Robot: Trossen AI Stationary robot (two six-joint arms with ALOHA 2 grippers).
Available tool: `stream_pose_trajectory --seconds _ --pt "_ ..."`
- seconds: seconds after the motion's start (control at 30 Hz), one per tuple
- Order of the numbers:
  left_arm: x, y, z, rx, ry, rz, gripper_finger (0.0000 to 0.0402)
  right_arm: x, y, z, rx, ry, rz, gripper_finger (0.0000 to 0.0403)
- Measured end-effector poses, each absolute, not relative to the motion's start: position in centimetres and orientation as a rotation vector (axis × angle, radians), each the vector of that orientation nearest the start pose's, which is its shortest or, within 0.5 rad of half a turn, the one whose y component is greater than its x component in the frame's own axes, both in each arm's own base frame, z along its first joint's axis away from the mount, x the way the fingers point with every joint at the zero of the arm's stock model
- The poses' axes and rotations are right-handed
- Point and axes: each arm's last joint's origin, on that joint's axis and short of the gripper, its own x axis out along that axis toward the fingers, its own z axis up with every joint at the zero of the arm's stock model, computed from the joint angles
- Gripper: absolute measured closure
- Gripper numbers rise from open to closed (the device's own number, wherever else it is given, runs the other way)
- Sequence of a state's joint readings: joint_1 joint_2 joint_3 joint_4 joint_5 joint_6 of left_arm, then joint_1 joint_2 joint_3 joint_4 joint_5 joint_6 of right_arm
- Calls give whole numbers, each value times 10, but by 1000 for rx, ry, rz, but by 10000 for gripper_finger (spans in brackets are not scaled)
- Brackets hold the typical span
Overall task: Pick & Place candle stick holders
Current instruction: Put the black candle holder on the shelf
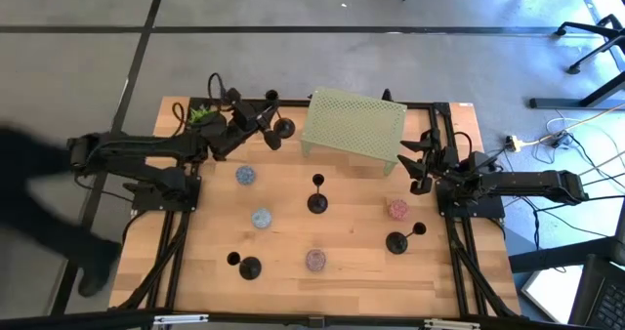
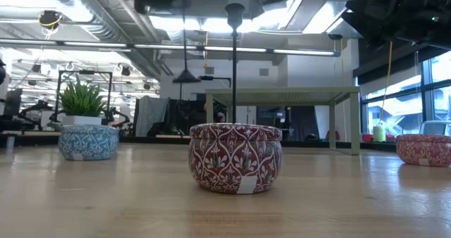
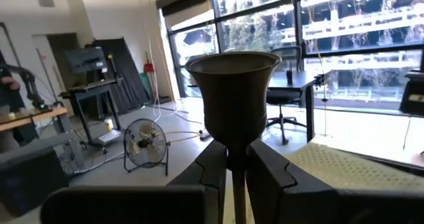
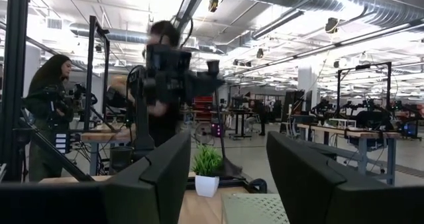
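Holder (image 1: 277,127) upright, cup on top, stem clamped in left gripper (image 1: 256,121) near table's (image 1: 352,262) far edge; right gripper (image 1: 422,166) jaws apart

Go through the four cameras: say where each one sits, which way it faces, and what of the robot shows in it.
High view: overhead, straight down on the wooden table; both dark arms show.
Low view: at tabletop level, facing a red patterned tin; arm parts overhead.
Left wrist view: on the left arm, facing windows; left gripper shut on a slim black candle stick holder.
Right wrist view: on the right arm, facing across the table; right gripper open, empty.
Shared: the small potted green plant also shows in the low view.
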State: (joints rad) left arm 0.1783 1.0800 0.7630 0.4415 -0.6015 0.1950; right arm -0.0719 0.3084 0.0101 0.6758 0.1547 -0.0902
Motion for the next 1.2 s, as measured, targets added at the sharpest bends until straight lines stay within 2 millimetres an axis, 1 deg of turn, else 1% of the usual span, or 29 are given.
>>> stream_pose_trajectory --seconds 0.2,0.27,0.37,0.5,0.63,0.73,0.83,1.0,1.07,1.2 --pt "248 63 372 149 -133 696 369 109 -12 205 -113 -364 -249 199" --pt "255 68 380 135 -144 675 369 109 -12 205 -121 -364 -250 199" --pt "269 78 383 114 -147 635 369 109 -12 205 -124 -364 -251 199" --pt "295 98 378 108 -120 644 368 109 -12 205 -153 -363 -257 199" --pt "319 126 376 111 -102 684 368 109 -12 206 -157 -374 -259 199" --pt "333 147 376 103 -105 683 368 108 -12 207 -157 -385 -259 199" --pt "345 167 372 81 -97 666 368 108 -12 207 -157 -384 -260 199" --pt "356 191 358 61 -54 690 368 108 -12 207 -156 -382 -260 199" --pt "355 198 353 59 -28 709 368 109 -12 206 -156 -373 -259 199" --pt "351 210 350 33 -18 738 368 109 -12 205 -156 -363 -258 199"
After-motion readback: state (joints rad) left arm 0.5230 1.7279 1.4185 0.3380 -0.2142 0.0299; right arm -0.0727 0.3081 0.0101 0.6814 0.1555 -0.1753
